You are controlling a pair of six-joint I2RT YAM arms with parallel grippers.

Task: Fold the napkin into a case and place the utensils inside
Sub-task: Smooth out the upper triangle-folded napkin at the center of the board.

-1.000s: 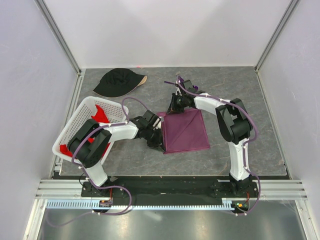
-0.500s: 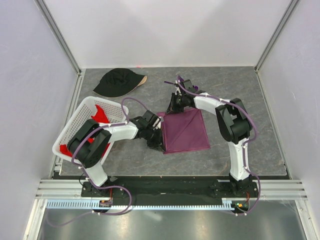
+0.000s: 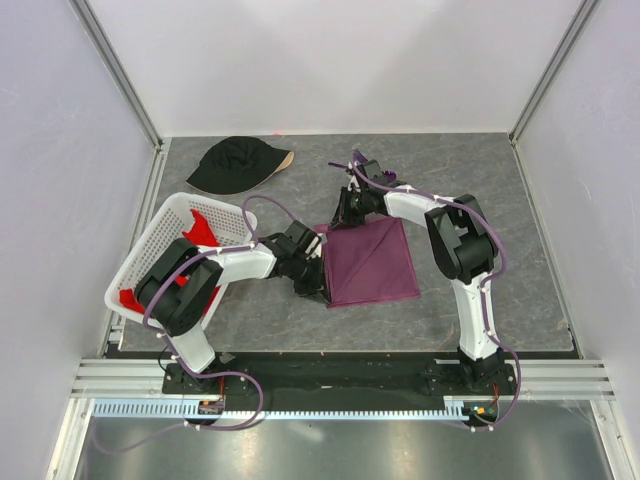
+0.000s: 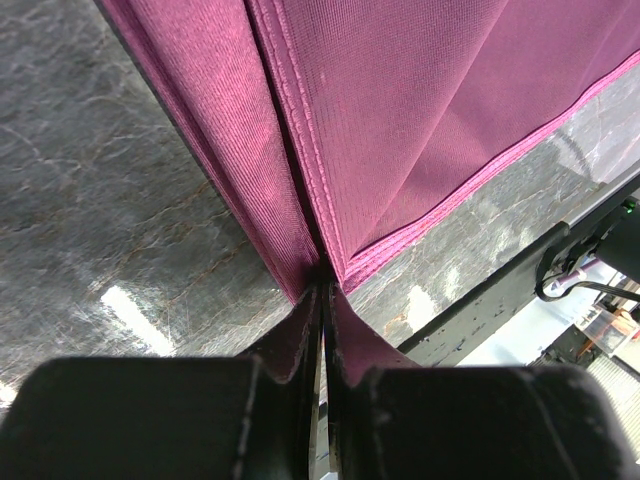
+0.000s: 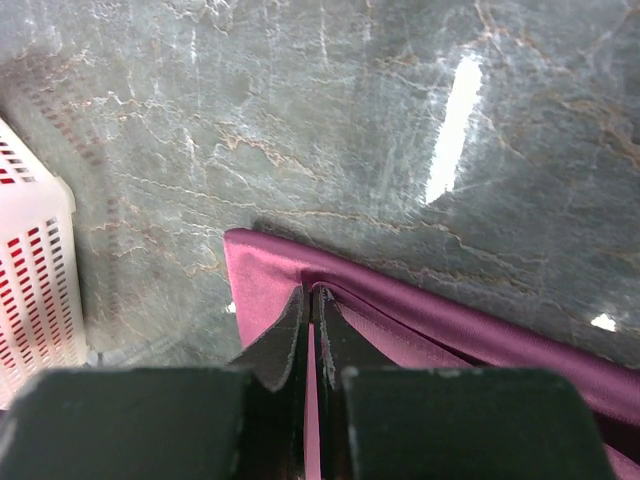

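On the grey counter (image 3: 530,300) a folded purple napkin (image 3: 375,262) lies spread; the left gripper (image 3: 316,278) clamps its near-left corner, the right gripper (image 3: 343,218) its far-left corner

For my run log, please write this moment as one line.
phase: folding | napkin: lying on table | left gripper: shut on napkin, near side | right gripper: shut on napkin, far side

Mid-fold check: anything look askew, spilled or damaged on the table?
Nothing spilled or damaged. The napkin lies slightly skewed to the front edge of the table, its left edge pinched by the left gripper and the right gripper.
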